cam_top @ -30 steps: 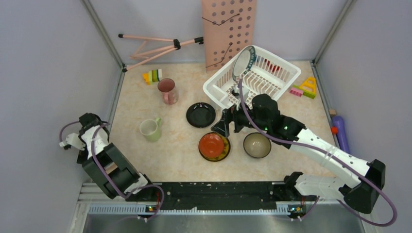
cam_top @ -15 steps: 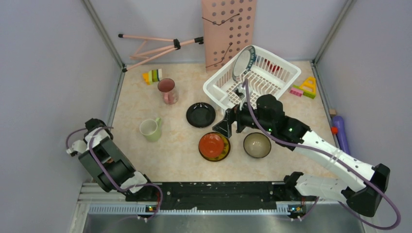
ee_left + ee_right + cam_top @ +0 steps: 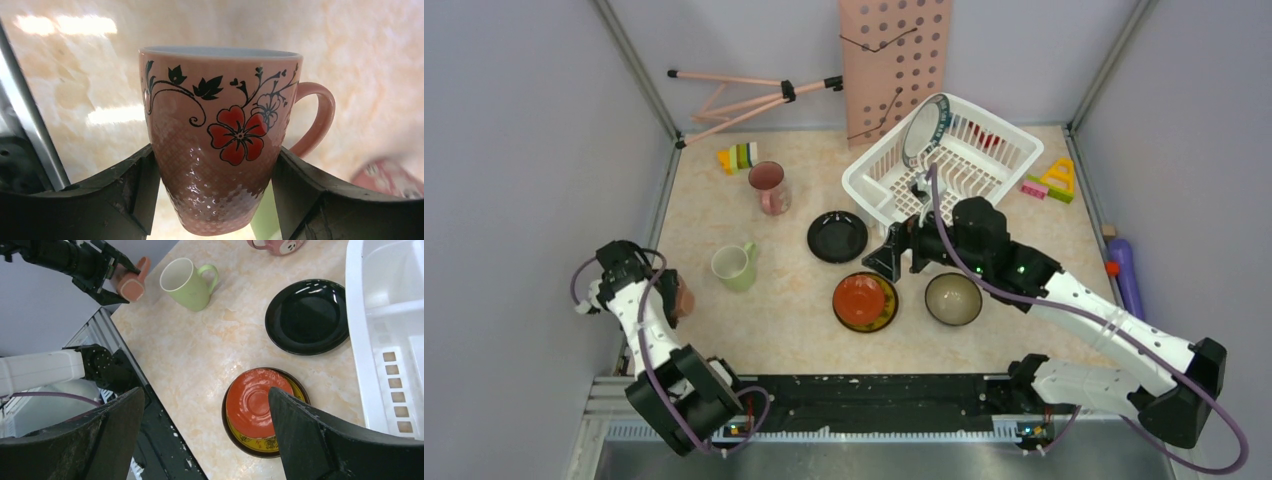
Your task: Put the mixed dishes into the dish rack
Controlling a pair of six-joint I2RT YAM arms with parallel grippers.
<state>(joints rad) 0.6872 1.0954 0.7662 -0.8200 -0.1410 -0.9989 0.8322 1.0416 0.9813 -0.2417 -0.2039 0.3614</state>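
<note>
My left gripper (image 3: 672, 299) is shut on a pink flowered cup (image 3: 684, 297) near the table's left edge; in the left wrist view the cup (image 3: 225, 135) sits between both fingers (image 3: 125, 185). My right gripper (image 3: 886, 258) is open and empty above the red plate (image 3: 862, 297), which lies on a yellowish plate (image 3: 260, 442). The white dish rack (image 3: 879, 170) holds the white dark-rimmed plate (image 3: 924, 130) upright. A light green mug (image 3: 734, 266), a second pink cup (image 3: 767, 186), a black plate (image 3: 837, 237) and a bowl (image 3: 953, 298) stand on the table.
A pink perforated board (image 3: 894, 60) leans on the back wall beside a pink tripod (image 3: 744, 98). Toy blocks lie at back left (image 3: 738, 157) and right of the rack (image 3: 1052, 180). A purple object (image 3: 1124, 272) lies at the right edge.
My left arm has swung inward from the left wall, bringing the pink cup over the table's left edge. My right gripper shifted slightly right and then held still.
</note>
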